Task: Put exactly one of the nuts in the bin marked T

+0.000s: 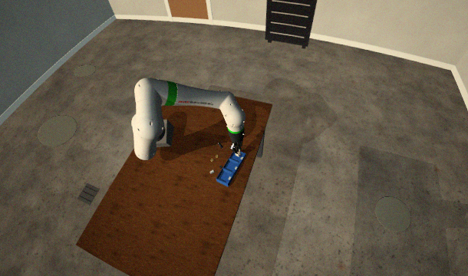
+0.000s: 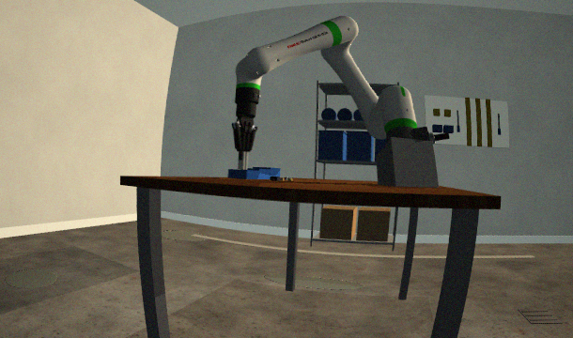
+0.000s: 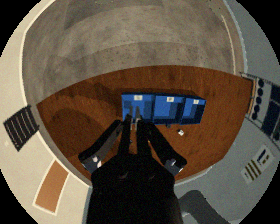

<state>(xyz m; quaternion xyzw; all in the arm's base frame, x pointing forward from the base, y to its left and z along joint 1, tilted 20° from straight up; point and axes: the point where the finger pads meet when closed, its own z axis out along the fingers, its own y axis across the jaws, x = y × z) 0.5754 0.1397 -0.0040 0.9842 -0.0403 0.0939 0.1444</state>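
My gripper (image 1: 238,153) (image 2: 242,167) (image 3: 134,110) is nearly closed, fingers pointing down into the end bin (image 1: 244,156) (image 2: 235,174) (image 3: 125,106) – I can't tell whether a nut is pinched between the tips, or whether they touch the bin. I can't read the labels, so I only presume this is T. The row of blue bins (image 1: 223,183) (image 2: 266,175) looks flat on the table (image 1: 157,215) (image 2: 315,188) (image 3: 218,145). Beside it lie two small yellowish rings, one ring (image 1: 216,156) near the other ring (image 1: 212,159), apparently nuts, with a white piece (image 1: 212,172) (image 3: 181,132) and a dark piece (image 1: 220,145). No nut is visibly in a bin; if I'm carrying one, I judge that only release and withdrawal remain.
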